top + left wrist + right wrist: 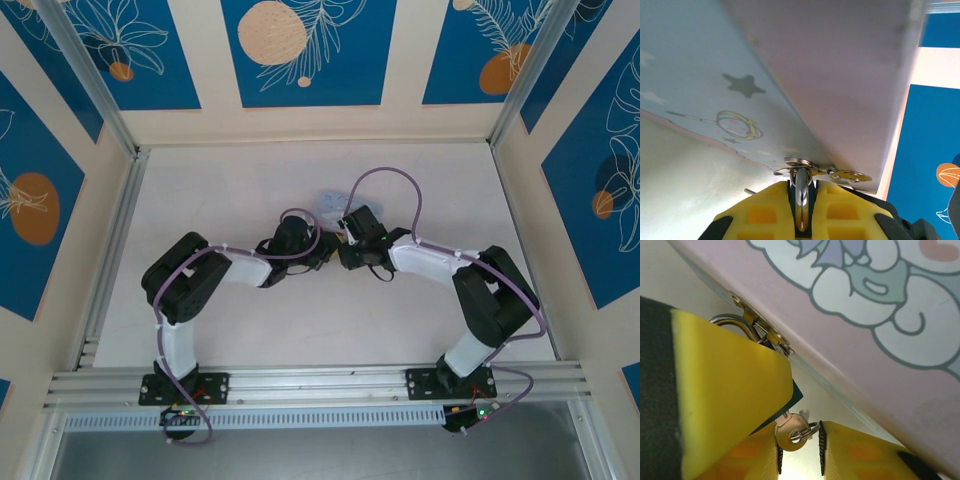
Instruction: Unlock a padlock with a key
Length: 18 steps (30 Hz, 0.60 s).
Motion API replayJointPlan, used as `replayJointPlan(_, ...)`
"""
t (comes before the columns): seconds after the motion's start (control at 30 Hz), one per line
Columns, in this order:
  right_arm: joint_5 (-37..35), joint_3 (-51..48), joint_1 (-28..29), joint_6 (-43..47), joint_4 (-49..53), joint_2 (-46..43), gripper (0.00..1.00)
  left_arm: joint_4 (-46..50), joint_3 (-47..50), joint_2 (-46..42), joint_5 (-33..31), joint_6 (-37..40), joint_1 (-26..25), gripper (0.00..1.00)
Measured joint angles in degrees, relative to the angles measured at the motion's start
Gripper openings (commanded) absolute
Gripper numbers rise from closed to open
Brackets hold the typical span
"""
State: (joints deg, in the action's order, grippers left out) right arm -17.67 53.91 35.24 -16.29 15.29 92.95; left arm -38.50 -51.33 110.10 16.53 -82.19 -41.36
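1. The left arm (190,285) and the right arm (480,290) reach in from their near corners and meet at the middle of the table (250,330).
2. A pale blue tin (328,203) with a cartoon print lies just beyond the point where the two wrists meet, on the far side.
3. The padlock (800,197) hangs at the near edge of the tin, between the two grippers. Its thin silver shackle passes through the tin's metal hasp (800,162).
4. The left gripper (801,186) is clamped tight on the padlock. The shackle rises out of the slim slot between its yellow pads, and the lock's body is hidden between them.
5. In the right wrist view, a yellow finger (725,390) of the left gripper covers most of the lock. The curve of the shackle and some small brass parts of the hasp show above it, against the tin's edge.
6. The key (790,432) points up towards the underside of the lock. Its round brass-coloured head and a small wire ring hang below.
7. The right gripper (799,437) comes from the near side with its jaws set narrow, one on each side of the key's head. The left pad looks to be against the head, and the ring reaches nearly to the right pad. I cannot tell whether the key is pinched.
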Motion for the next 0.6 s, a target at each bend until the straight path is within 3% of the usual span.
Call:
replayJointPlan(0.4, 3.17, 1.09, -1.01, -2.86, 1.33, 0.02, 0.07, -0.87, 0.00, 0.00, -0.09, -0.39, 0.35, 0.00)
replayJointPlan(0.43, 3.43, 1.09, -1.07, -3.10, 1.33, 0.00, 0.11, -0.87, 0.00, 0.00, -0.09, -0.39, 0.37, 0.00)
replayJointPlan(0.53, 4.83, 0.96, -1.49, -4.07, 0.92, -0.31, 0.41, -1.07, 0.00, 0.00, 0.00, -0.39, 0.35, 0.00)
replayJointPlan(0.6, 5.64, -0.09, -1.79, -4.37, 0.66, -1.55, 0.47, -1.31, 0.00, 0.00, -0.04, -0.63, 0.44, 0.00)
